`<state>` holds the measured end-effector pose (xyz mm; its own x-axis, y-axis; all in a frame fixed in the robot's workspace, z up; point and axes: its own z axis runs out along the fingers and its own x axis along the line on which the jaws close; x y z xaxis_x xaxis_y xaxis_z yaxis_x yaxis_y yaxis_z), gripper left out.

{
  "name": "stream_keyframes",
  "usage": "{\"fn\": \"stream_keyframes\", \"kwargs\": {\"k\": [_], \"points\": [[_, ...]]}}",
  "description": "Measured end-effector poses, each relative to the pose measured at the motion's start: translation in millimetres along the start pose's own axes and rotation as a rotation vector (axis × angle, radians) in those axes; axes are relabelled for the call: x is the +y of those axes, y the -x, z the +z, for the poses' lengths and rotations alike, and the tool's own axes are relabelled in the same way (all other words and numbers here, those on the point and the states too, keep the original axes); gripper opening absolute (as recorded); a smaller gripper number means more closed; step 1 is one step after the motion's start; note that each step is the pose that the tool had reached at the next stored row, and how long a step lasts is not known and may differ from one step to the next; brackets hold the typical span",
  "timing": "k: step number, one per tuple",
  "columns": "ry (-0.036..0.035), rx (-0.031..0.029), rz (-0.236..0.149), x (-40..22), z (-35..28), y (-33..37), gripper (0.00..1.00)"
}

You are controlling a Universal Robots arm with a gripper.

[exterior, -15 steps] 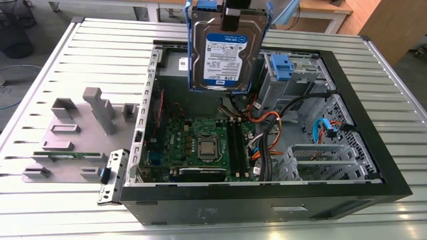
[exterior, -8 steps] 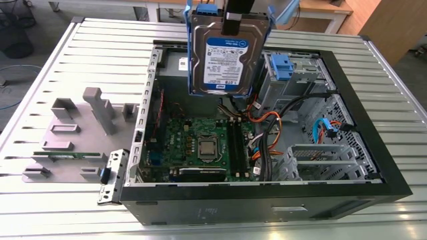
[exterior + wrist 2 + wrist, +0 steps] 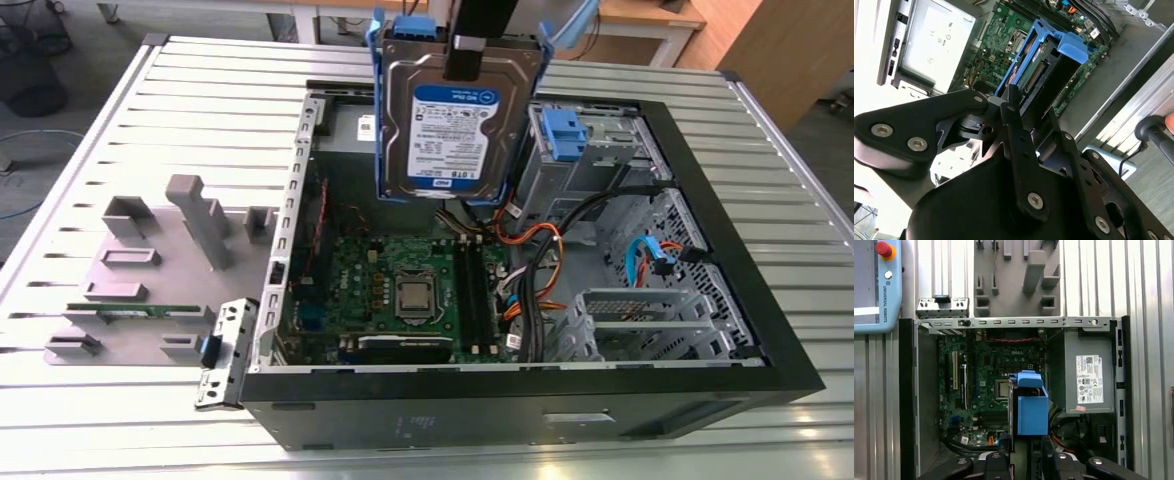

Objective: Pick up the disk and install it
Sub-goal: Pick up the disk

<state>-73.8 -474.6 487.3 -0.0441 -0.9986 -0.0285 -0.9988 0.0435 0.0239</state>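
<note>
Gripper point(image 3: 1031, 107): in the second wrist view the fingers point(image 3: 1015, 130) are clamped narrow on the top edge of the disk point(image 3: 1049, 75). The blue side rails run down either side of the grip.

Disk position: held clear in the air above the open computer case point(image 3: 534, 415) and touching nothing inside it. In the exterior view it hangs upright on edge below the gripper point(image 3: 467, 45), with the white-and-blue label of the disk point(image 3: 447, 125) facing the camera. In the first wrist view the disk point(image 3: 1031, 407) appears edge-on over the interior.

Below the disk: the green motherboard point(image 3: 400, 290) lies flat on the case floor. Orange and black cables point(image 3: 534, 240) run beside it, towards the exterior view's right.

Further in: a metal drive cage point(image 3: 574, 135) with a blue latch stands at the case's far corner. The grey power supply point(image 3: 1089, 375) with a white sticker sits against one case wall.

Outside the case: a grey fixture plate point(image 3: 147, 270) lies on the slatted metal worktop point(image 3: 134, 430), at the exterior view's left. A thin green circuit strip point(image 3: 127, 310) rests on the plate.
</note>
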Motion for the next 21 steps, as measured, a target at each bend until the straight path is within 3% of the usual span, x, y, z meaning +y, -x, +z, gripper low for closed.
{"fn": "stream_keyframes", "kwargs": {"k": [12, 21], "points": [[-0.0001, 0.0008, 0.000, -0.7, -0.4, -16.0, 0.35], [0.0000, 0.0014, 0.000, -1.4, -0.9, -31.7, 0.35]]}}
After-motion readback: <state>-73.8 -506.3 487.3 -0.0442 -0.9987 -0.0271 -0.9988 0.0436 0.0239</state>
